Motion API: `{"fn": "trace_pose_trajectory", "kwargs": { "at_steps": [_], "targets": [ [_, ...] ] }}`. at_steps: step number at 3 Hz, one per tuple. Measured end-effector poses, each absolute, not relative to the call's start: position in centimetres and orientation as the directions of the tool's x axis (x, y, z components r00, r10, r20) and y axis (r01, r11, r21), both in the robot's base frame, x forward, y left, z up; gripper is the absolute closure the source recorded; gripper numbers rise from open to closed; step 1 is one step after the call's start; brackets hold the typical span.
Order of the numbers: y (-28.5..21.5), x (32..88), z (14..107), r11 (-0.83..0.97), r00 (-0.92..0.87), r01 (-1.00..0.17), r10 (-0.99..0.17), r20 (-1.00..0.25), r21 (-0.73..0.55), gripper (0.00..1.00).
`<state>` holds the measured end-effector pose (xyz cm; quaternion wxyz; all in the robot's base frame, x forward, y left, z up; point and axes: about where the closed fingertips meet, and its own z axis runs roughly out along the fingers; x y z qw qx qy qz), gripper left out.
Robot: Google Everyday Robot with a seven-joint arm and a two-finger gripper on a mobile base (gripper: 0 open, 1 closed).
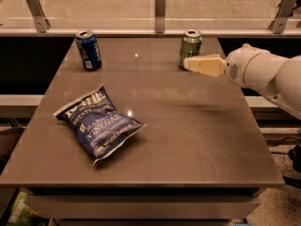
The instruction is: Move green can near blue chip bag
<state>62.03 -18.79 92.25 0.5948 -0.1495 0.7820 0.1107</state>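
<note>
I have only one camera, set high above the near edge of the table (197, 126), looking down and across it toward the railing post (160, 11) at the far side, near enough that the tabletop fills my view, with the gripper (187, 64) at far right, just beside the green can (190, 46).
</note>
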Motion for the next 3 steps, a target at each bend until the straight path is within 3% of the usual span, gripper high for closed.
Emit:
{"fn": "trace_pose_trajectory", "kwargs": {
  "at_steps": [3],
  "targets": [
    [-17.5,67.0,90.3,0.915,-0.194,-0.401,-0.041,-0.980,0.041,0.00]
  ]
}}
